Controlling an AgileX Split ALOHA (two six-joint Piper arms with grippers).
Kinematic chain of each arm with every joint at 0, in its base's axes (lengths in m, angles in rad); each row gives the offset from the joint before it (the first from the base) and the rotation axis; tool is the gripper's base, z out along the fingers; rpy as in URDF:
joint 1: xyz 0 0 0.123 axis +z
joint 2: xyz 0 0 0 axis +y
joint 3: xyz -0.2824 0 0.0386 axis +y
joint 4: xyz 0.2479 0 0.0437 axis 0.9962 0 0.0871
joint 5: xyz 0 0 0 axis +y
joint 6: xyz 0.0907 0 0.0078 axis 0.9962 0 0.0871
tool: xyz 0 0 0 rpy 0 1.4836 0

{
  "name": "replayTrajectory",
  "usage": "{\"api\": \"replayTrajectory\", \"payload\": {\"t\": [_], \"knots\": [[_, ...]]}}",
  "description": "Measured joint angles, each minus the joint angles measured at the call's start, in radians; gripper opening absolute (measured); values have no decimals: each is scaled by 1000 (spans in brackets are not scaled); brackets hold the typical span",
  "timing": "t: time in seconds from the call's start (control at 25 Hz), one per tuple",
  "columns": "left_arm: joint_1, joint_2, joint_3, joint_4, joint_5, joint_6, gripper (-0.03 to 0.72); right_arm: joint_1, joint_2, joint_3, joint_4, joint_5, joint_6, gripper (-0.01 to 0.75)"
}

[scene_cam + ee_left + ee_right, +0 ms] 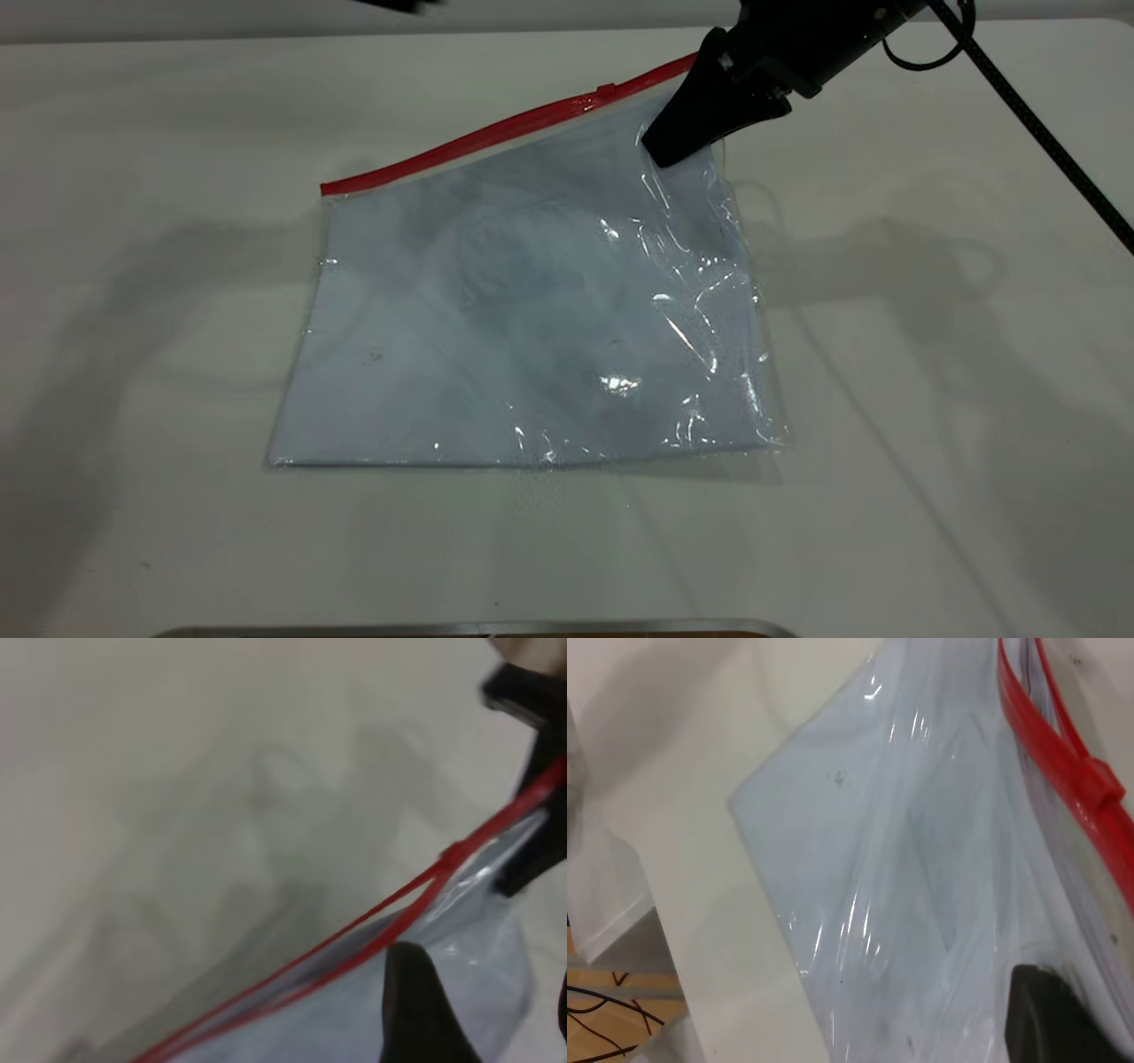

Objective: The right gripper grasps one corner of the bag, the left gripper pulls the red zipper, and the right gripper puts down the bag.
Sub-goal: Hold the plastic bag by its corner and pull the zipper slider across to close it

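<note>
The bag (523, 319), a clear pouch with pale sheets inside, lies on the white table (930, 399). Its red zipper (496, 133) runs along the far edge, with the slider tab (605, 89) near the right end. My right gripper (666, 151), trailing a cable, is shut on the corner of the bag (700, 106) and holds that end slightly raised. One right finger (1052, 1017) shows under the plastic. My left gripper (492, 992) hovers open above the strip (354, 935); only a sliver of it shows at the exterior view's top edge (394, 4). The slider (452, 853) sits beyond it.
A black cable (1045, 133) runs from the right arm across the table's right side. A metal edge (478, 627) lies along the near side. The right wrist view shows the table's edge and floor cables (602, 1010).
</note>
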Motion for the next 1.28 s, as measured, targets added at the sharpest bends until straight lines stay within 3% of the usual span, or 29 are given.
{"api": "replayTrajectory", "payload": {"t": [0.16, 0.48, 0.84, 1.28], "knots": [[-53, 137, -188, 61, 117, -50, 447, 6, 0, 0, 1, 0, -2, 33], [-108, 282, -402, 109, 181, -121, 445, 6, 0, 0, 2, 4, -7, 33], [-153, 310, -421, 107, 185, -134, 445, 6, 0, 0, 2, 6, -7, 33], [-156, 326, -421, 89, 157, -126, 423, 6, 0, 0, 2, 11, -7, 33]]}}
